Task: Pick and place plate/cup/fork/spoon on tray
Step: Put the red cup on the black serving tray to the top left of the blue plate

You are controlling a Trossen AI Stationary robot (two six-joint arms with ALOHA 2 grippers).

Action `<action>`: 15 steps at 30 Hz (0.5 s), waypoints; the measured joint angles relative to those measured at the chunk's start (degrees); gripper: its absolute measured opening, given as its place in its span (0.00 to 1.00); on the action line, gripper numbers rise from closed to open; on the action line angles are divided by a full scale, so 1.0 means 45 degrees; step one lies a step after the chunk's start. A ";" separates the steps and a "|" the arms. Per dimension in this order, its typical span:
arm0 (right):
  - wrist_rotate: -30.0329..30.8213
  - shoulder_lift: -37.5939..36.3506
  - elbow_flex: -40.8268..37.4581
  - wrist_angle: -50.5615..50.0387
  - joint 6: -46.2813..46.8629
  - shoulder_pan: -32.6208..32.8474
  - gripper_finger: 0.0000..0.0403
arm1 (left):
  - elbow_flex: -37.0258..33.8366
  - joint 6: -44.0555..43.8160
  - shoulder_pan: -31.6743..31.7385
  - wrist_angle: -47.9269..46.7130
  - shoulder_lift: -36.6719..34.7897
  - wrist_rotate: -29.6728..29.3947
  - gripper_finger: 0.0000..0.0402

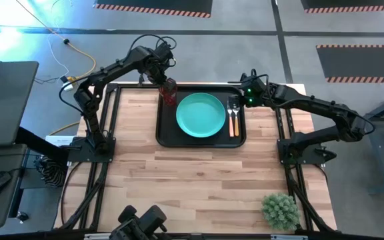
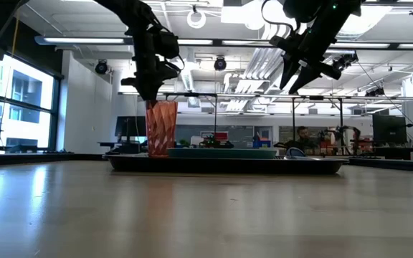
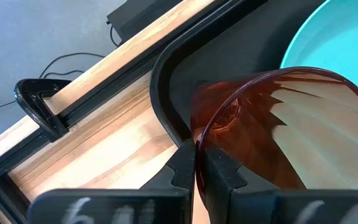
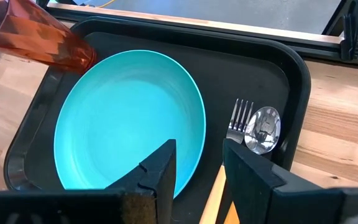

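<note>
While the left gripper (image 3: pixel 199 177) pinches the rim wall of the red cup (image 1: pixel 169 91), one finger inside and one outside, the cup stands at the tray's (image 1: pixel 166 137) far left corner, just beside the teal plate (image 1: pixel 200 115). In the low view its base looks to be at the tray floor, though whether it fully rests there I cannot tell. The main risk, as I judge it, lies in the release: a thin-walled tumbler held by one side of its rim can tip or skid if the fingers open unevenly or the arm lifts at a slant, and a fall would send it onto the plate or over the low rim to the wooden table (image 1: pixel 199 180). If the base sits partly on the tray's curved corner, it could also rock once freed. The fork (image 4: pixel 236 121) and spoon (image 4: pixel 263 129) lie side by side on the tray right of the plate. The right gripper (image 4: pixel 199 163) hangs above them with fingers partly open and holding nothing; any drop there could knock the cutlery askew.
</note>
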 joint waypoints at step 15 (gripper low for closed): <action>0.0000 0.0000 0.0000 0.0000 0.0000 -0.0003 0.31 | 0.0000 0.0010 -0.0010 0.0000 0.0000 0.0010 0.09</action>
